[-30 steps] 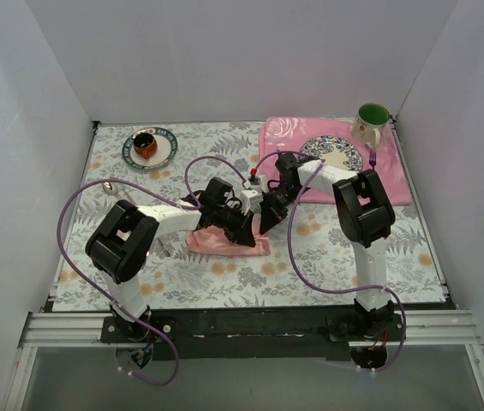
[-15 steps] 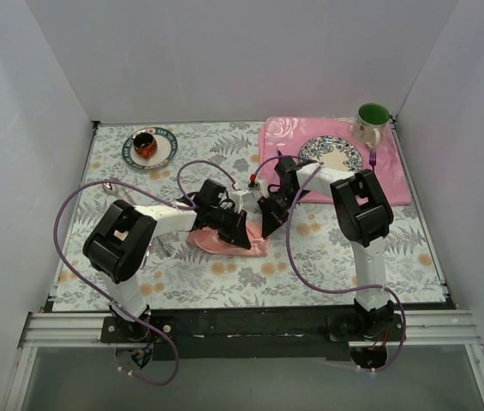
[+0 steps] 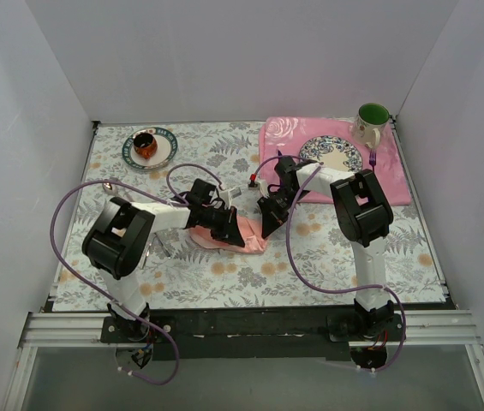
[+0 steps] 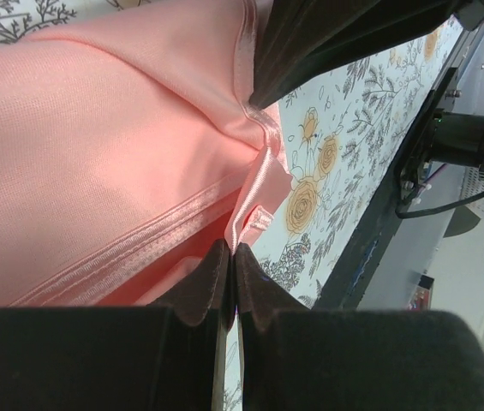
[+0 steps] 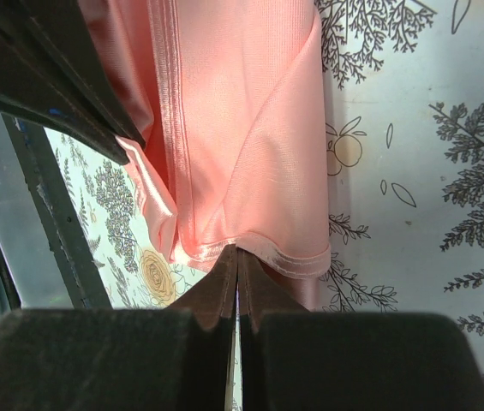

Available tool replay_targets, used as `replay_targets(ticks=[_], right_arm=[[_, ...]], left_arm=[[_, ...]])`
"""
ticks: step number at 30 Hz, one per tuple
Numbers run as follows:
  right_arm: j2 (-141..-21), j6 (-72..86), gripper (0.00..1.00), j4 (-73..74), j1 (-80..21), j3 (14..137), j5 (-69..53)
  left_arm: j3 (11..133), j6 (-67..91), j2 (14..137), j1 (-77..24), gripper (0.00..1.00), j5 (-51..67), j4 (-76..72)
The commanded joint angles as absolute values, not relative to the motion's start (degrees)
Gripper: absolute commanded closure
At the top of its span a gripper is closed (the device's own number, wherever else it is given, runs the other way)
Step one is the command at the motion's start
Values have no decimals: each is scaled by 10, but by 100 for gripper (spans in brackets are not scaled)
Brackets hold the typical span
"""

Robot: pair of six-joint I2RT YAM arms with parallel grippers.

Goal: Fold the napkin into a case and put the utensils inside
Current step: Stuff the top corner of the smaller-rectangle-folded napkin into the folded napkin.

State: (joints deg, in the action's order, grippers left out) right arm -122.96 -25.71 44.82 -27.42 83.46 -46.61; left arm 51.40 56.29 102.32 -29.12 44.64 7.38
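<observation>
Pink napkin [image 4: 96,154], stitched satin hem

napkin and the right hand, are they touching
Touching. The right wrist view shows the right hand shut on the hemmed edge of the napkin, with no gap between them.

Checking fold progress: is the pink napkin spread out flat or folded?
Folded. The napkin is a narrow strip, hemmed layers stacked; left gripper and right gripper each pinch an edge.

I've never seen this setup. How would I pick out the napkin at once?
Look at the floral table; near its middle lies the napkin. It is plain salmon-pink and bunched up, unlike the bigger, brighter rose-patterned placemat at the far right.
</observation>
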Motion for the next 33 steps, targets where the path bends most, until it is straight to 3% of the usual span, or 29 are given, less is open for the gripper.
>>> replay_targets(ticks=[1,6,15,20,33], right_arm=[[-1220,-276,98,446,-277,839,-444],[-1183,-258,84,468,-277,867,-477],[-1127,-219,78,462,-275,866,-473],[-1115,-153,67,395,-281,866,-427],[-1085,-45,65,242,-323,773,-294]], left_arm=[[533,580,1030,-285,100,474,86],[536,582,1038,-285,100,475,98],[551,594,1065,-284,100,478,107],[562,596,1080,-284,100,483,114],[568,607,1093,-279,100,490,114]])
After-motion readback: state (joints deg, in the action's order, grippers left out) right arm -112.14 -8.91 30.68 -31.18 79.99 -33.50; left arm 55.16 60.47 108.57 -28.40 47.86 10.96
